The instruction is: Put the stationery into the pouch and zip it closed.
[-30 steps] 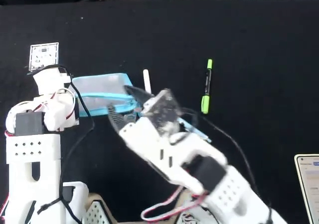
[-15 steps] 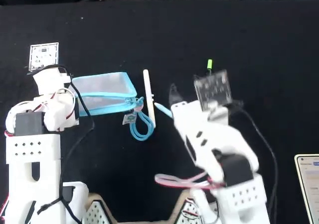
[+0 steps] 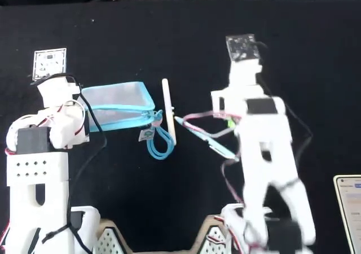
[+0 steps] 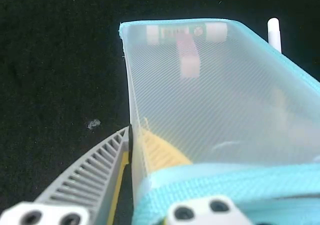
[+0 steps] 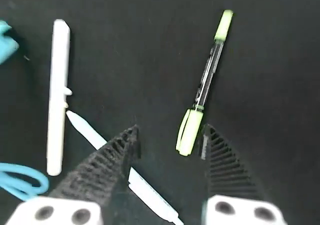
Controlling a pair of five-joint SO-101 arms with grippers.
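Note:
A translucent pouch (image 3: pixel 118 104) with blue trim lies at the left. My left gripper (image 3: pixel 84 117) is shut on its end, one grey finger outside and a yellow pad showing through the wall (image 4: pixel 160 152). The pouch's blue strap (image 3: pixel 159 144) loops beside its zip end. A white pen (image 3: pixel 167 110) and a blue-white pen (image 3: pixel 206 138) lie in the middle. My right arm (image 3: pixel 254 113) stands over the green highlighter (image 5: pixel 205 82). My right gripper (image 5: pixel 170 132) hangs open above it, its fingers on either side of the cap end, holding nothing.
A phone (image 3: pixel 350 209) lies at the table's front right edge. A small printed tag (image 3: pixel 49 62) sits on the left arm. Black cloth covers the table, with free room at the back and far right.
The right arm has swung away from the pouch's zip end, to the right and back, and now stands above the green highlighter. The pouch, left arm and pens stayed put.

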